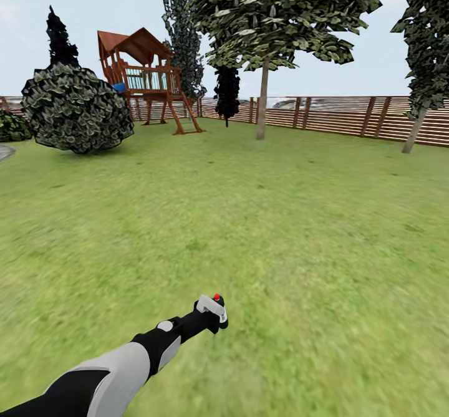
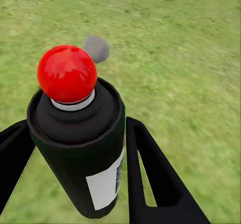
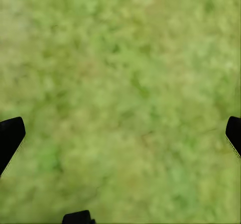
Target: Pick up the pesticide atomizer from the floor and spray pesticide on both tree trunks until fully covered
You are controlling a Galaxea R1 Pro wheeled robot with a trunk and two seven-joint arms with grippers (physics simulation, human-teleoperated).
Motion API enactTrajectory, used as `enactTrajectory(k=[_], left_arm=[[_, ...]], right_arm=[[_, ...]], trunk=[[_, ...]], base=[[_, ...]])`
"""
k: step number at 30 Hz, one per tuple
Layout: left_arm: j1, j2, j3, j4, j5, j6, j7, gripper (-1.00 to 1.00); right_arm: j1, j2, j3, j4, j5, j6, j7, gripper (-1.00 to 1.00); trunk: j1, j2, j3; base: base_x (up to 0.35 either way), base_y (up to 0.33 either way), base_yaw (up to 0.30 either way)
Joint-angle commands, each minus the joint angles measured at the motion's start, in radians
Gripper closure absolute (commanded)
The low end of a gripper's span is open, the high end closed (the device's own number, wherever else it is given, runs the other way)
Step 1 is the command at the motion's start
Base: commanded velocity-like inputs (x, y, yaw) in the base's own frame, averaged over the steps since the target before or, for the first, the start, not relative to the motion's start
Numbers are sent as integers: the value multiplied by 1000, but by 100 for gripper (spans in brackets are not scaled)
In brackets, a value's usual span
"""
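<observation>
My left gripper (image 1: 214,316) reaches forward low over the lawn, shut on the pesticide atomizer (image 1: 212,305), whose red dot faces up. In the left wrist view the atomizer (image 2: 80,148) is a dark can with a red knob and a white label, and a black finger (image 2: 150,174) presses each side. One tree stands ahead, its bare tree trunk (image 1: 262,102) near the fence. The second tree has a leaning trunk (image 1: 414,131) at the far right. My right gripper (image 3: 120,133) is open over bare grass.
A brown slat fence (image 1: 349,116) closes the garden behind the trees. A wooden playset (image 1: 146,80) and a big round shrub (image 1: 75,108) stand at the back left, with dark conifers behind. Open lawn (image 1: 262,217) lies between me and the trees. A small grey blob (image 2: 96,48) shows just beyond the atomizer's red knob.
</observation>
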State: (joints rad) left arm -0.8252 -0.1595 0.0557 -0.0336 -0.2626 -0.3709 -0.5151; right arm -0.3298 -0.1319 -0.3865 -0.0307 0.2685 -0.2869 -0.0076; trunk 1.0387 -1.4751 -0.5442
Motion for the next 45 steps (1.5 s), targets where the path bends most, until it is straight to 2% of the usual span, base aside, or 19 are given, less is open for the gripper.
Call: enactTrajectory(k=[1, 29, 41, 45], left_arm=[[0, 0, 1, 0, 0, 0, 1, 100], [0, -1, 1, 0, 0, 0, 1, 100], [0, -1, 1, 0, 0, 0, 1, 100], [0, -1, 1, 0, 0, 0, 1, 100]], right_arm=[[0, 0, 0, 0, 0, 0, 0, -100], [0, 0, 0, 0, 0, 0, 0, -100], [0, 5, 1, 0, 0, -1, 1, -100], [0, 7, 1, 0, 0, 0, 2, -100]], trunk=[[0, 0, 0], [0, 0, 0], [0, 0, 0], [0, 0, 0]], base=[[337, -82, 0], [318, -150, 0], [344, -21, 0], [347, 0, -185]])
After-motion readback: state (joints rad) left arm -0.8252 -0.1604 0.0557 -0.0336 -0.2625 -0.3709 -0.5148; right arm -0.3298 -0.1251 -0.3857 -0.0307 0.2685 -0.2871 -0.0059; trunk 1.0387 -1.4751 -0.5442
